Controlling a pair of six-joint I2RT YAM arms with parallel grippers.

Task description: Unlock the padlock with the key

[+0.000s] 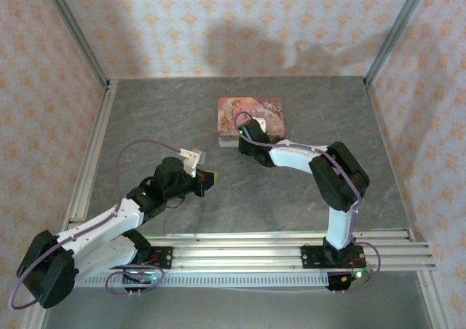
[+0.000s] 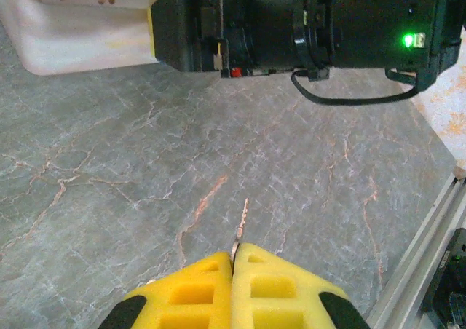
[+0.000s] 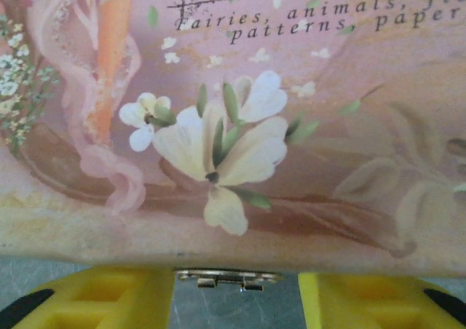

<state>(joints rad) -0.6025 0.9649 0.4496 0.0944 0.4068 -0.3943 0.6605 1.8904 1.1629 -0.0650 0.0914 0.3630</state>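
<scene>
Here the left gripper (image 2: 233, 262) is pressed together on the key (image 2: 242, 214), whose thin blade pokes out from between the fingertips, on the near side of the pink tin (image 3: 328, 161) and apart from it. The right gripper (image 3: 235, 300) sits at the tin's near edge, fingers apart on either side of its small brass latch (image 3: 228, 277). The lid's print reads "HAND PAINT", "Fairies, animals, flo", "patterns, paper"

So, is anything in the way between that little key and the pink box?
Yes. The key, pinched in the left jaws, points out over bare table. The right arm's black wrist lies across the far end of that path, in front of the pink tin, and covers part of the tin's near side.
</scene>
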